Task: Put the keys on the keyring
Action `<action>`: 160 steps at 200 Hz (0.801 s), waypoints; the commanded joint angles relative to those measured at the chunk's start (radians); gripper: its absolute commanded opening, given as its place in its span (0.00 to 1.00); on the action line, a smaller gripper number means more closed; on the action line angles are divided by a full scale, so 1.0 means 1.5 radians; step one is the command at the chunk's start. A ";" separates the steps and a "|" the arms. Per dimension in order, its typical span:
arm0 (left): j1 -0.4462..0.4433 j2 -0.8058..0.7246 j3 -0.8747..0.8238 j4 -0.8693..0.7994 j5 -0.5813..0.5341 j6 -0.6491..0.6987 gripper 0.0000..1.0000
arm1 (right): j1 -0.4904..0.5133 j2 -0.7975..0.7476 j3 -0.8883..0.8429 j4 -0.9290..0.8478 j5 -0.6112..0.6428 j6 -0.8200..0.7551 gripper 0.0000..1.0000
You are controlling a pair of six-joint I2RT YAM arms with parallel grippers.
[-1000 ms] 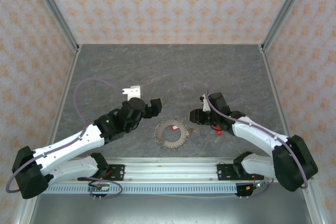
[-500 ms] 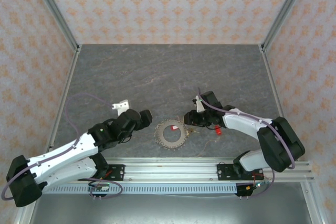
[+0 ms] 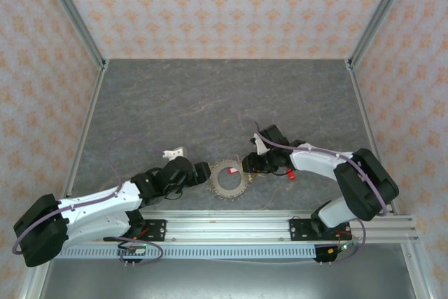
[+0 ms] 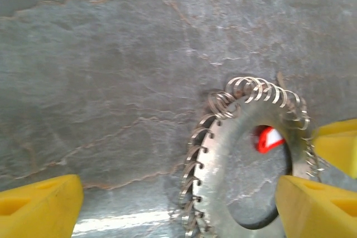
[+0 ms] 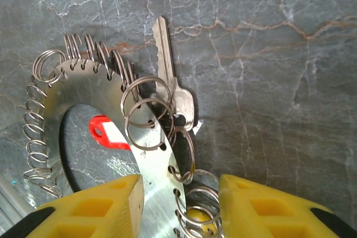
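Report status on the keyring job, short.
Left jaws open, straddling keyring rim. Right jaws apart over its split rings, nothing clearly held. Silver key at its edge; red key tag in hole.

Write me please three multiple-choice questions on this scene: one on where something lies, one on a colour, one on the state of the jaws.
1. In the right wrist view, where does the red tag lie?
A) outside the ring, against a wall
B) inside the central hole of the keyring
C) on top of the keyring's metal

2. What colour is the long key beside the keyring's toothed edge?
A) silver
B) blue
C) green

3. How do the jaws of the left gripper stand?
A) shut on the key
B) shut on nothing
C) wide apart

Answers:
1 B, the red shows through the hole, with the metal all round it.
2 A, its blade and head are bare metal.
3 C, its yellow fingers sit at opposite sides of the left wrist view, with part of the keyring between them.
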 commanded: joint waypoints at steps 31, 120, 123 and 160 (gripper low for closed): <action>-0.007 0.061 0.030 0.077 0.054 0.018 0.71 | 0.004 0.048 0.041 0.007 -0.038 -0.017 0.35; -0.012 0.160 0.044 0.111 0.080 0.032 0.42 | 0.004 0.043 -0.012 0.039 -0.091 -0.017 0.29; -0.012 0.166 0.046 0.112 0.082 0.034 0.42 | 0.004 0.042 -0.013 0.040 -0.092 -0.016 0.29; -0.016 0.230 0.066 0.117 0.080 0.037 0.36 | 0.004 0.040 -0.021 0.050 -0.096 -0.015 0.29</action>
